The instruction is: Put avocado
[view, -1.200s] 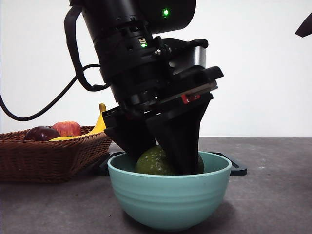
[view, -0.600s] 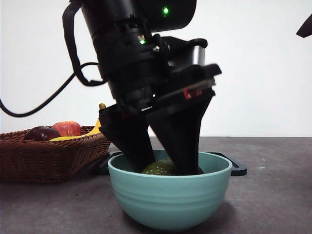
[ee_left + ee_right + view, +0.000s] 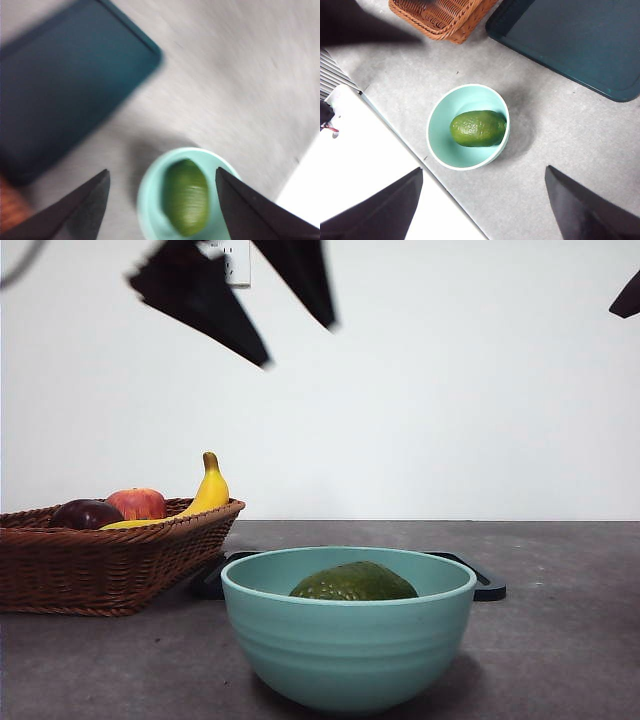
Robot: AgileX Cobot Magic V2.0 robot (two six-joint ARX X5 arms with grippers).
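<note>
Front view: pebbly oval avocado (image 3: pixel 354 582) in smooth round bowl (image 3: pixel 348 650); left gripper (image 3: pixel 262 302) jaws apart.

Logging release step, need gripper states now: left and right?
Left gripper: open, empty, above the mint bowl, where the avocado lies.
Right gripper: open, empty, high over the table.

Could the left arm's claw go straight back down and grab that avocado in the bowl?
Probably yes: the left gripper hangs open above the avocado, which lies alone in the teal bowl, uncovered.
</note>
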